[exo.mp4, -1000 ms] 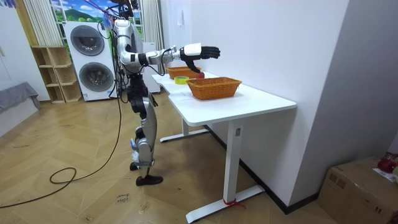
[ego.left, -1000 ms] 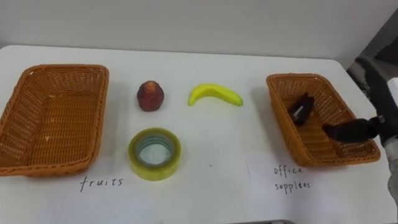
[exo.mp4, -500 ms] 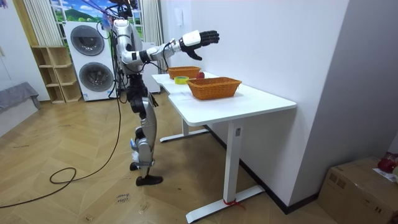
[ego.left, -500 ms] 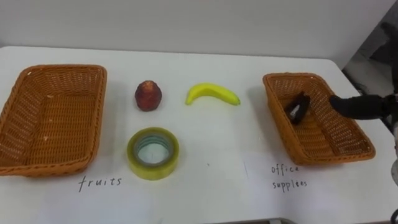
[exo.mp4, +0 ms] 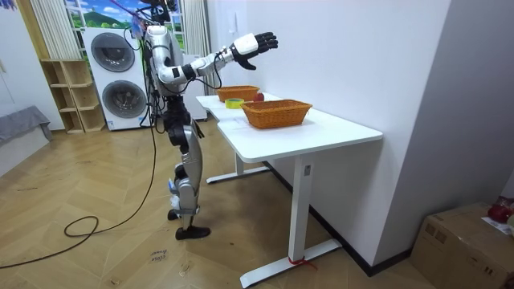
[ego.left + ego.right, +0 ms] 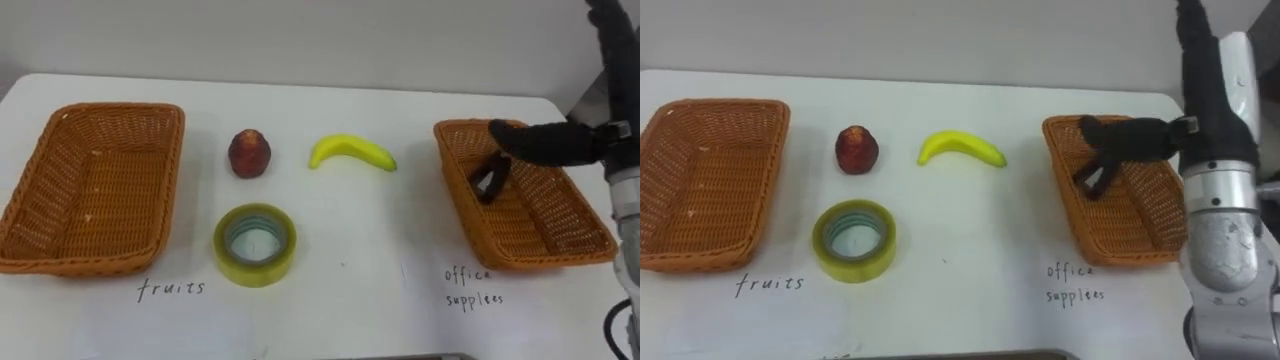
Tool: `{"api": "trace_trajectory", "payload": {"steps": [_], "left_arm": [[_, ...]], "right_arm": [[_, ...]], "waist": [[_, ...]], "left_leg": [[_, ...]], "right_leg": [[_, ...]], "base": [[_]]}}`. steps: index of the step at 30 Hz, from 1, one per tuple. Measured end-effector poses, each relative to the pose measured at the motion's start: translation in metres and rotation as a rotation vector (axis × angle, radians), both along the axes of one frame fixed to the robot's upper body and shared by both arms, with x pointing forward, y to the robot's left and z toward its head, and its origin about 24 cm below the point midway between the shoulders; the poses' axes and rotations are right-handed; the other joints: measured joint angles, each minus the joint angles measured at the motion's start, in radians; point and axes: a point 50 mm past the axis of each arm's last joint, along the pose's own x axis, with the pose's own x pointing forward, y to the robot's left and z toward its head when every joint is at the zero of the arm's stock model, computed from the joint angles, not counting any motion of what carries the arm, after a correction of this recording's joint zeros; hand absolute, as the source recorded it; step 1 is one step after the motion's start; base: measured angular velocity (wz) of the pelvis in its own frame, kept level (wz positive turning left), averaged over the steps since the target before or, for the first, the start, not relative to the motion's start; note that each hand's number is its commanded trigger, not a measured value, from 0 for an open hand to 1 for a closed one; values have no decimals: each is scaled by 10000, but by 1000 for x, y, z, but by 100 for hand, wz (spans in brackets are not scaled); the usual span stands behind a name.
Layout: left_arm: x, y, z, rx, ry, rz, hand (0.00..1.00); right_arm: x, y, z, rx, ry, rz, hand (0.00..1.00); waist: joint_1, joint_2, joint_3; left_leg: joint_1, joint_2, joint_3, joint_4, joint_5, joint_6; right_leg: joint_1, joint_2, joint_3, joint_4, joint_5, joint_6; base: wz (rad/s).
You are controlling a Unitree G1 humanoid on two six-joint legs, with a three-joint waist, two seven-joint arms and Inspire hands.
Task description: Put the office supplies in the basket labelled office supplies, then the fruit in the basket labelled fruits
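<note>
Two rectangular wicker baskets stand on the smooth white counter (image 6: 360,300). The left basket (image 6: 95,190), at the left edge, shows its bare woven floor. The right basket (image 6: 540,225), at the right edge, holds a black clip (image 6: 488,178) near its left wall. Between them, toward the far edge, lie a lumpy red fruit (image 6: 249,154) and a curved yellow banana (image 6: 352,152). A glossy yellow tape roll (image 6: 254,245) lies flat nearer the front. The right hand (image 6: 545,143) hovers above the right basket, fingers straight, holding nothing.
</note>
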Motion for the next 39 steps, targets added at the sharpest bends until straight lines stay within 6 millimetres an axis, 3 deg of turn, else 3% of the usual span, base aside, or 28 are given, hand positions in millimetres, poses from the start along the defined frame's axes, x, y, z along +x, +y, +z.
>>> {"api": "trace_trajectory", "payload": {"steps": [2, 7, 10, 13, 17, 22, 27, 39], "left_arm": [[0, -1, -1, -17, 70, -171, 0], [0, -5, -2, -104, 132, -367, 0], [1, -5, -2, -109, 98, -358, 0], [5, -7, -2, -168, 2, -386, 0], [5, -13, -4, -325, -22, -319, 0], [7, -22, -6, -533, -4, -533, 0], [14, -24, -6, -563, -166, -660, 0], [17, -22, -5, -534, -220, -780, 0]], "right_arm": [[1, 9, -4, -96, 244, 478, 0], [3, 29, -11, 206, 563, 1339, 0], [3, 39, -14, 394, 694, 1857, 0], [2, 41, -14, 419, 732, 2049, 0], [2, 56, -21, 591, 1070, 2684, 0], [1, 75, -30, 871, 1477, 3354, 0], [0, 84, -37, 849, 1820, 3766, 0], [2, 85, -50, 99, 2500, 3600, 0]], "waist": [[185, -62, -66], [426, -67, -55], [520, -64, -14], [701, 2, 91], [798, 114, 147], [895, 201, 62], [952, 142, -13], [983, 58, -1]], "left_leg": [[5, 2, -72, 1, 0, 0], [5, 0, -286, 7, 0, 0], [-60, -4, -401, -66, -2, 0], [-130, -8, -469, -64, -2, -1], [-309, -4, -548, -4, 0, -3], [-454, -12, -553, -13, 3, -1], [-444, 2, -554, -36, 6, -6], [-366, -8, -563, -13, 29, -11]], "right_leg": [[47, -2, -54, -21, 2, -3], [129, -31, -297, -44, 8, -8], [174, -30, -407, -184, 11, -12], [143, -25, -475, -209, 11, -13], [-19, -27, -559, -217, 13, -15], [-146, -31, -571, -270, 13, -15], [-114, -20, -555, -371, 15, -15], [6, -33, -606, -349, 26, -26]], "base": [[6], [10], [14], [7], [3], [0], [0], [0]]}}
